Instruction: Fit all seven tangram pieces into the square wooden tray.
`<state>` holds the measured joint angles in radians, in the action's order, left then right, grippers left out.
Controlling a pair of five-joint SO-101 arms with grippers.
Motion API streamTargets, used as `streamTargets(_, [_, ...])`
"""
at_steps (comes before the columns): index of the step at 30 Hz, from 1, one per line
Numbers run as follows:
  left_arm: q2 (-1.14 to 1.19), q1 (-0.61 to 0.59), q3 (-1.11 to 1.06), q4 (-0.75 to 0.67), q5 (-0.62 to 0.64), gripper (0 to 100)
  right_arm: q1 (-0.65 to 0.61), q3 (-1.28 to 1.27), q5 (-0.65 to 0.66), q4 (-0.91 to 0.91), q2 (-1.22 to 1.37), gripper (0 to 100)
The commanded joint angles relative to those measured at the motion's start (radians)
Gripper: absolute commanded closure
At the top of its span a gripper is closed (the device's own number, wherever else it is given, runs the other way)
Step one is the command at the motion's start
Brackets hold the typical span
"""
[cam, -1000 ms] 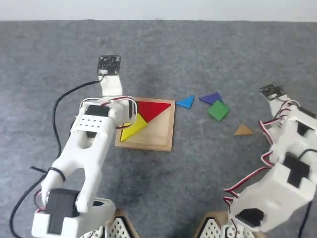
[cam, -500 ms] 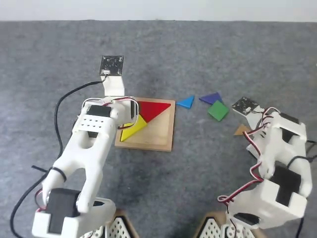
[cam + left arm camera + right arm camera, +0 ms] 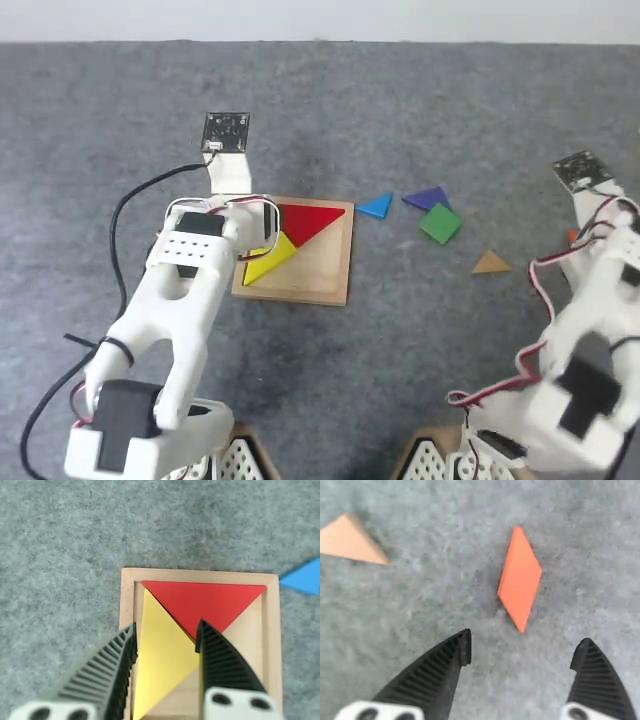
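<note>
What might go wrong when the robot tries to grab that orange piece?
1. The orange piece lies flat on the grey mat, so the open right gripper may push it along instead of pinching it.
2. The open left gripper hangs low over the yellow triangle in the tray; a bump might shift it or the red triangle.

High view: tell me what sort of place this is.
Likely a robot test bench: a left arm and right arm at a grey felt-covered table, with a wooden tray and loose pieces like the green square.
</note>
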<state>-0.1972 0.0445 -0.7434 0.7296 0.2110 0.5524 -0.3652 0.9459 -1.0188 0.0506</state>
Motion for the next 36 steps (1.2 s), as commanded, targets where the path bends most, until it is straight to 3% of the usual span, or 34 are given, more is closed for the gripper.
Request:
streamTargets(1, [-0.005,0.000,0.005,-0.006,-0.008,81,0.018,0.118,-0.043,0.085,0.177,67.4])
streamTargets(8, [-0.005,0.006,-0.001,-0.009,-0.008,81,0.015,0.316,-0.123,0.140,0.486,67.6])
streamTargets(11, [-0.005,0.008,-0.001,-0.009,-0.009,81,0.012,0.381,-0.130,0.065,0.538,78.4])
streamTargets(13, [-0.005,0.008,-0.001,-0.009,-0.009,81,-0.008,0.390,-0.126,0.030,0.532,91.0])
streamTargets(14, [-0.005,0.008,-0.001,-0.009,-0.009,81,-0.019,0.390,-0.129,0.016,0.522,92.0])
streamTargets(27, [-0.003,0.008,-0.002,-0.009,-0.009,81,-0.139,0.373,-0.315,-0.214,0.185,92.9])
streamTargets(31, [-0.003,0.008,-0.002,-0.011,-0.009,81,-0.266,0.255,-0.410,-0.263,-0.071,92.9])
streamTargets(36, [-0.005,0.008,-0.002,-0.008,-0.009,81,-0.624,-0.064,-0.595,-0.217,-0.358,93.0])
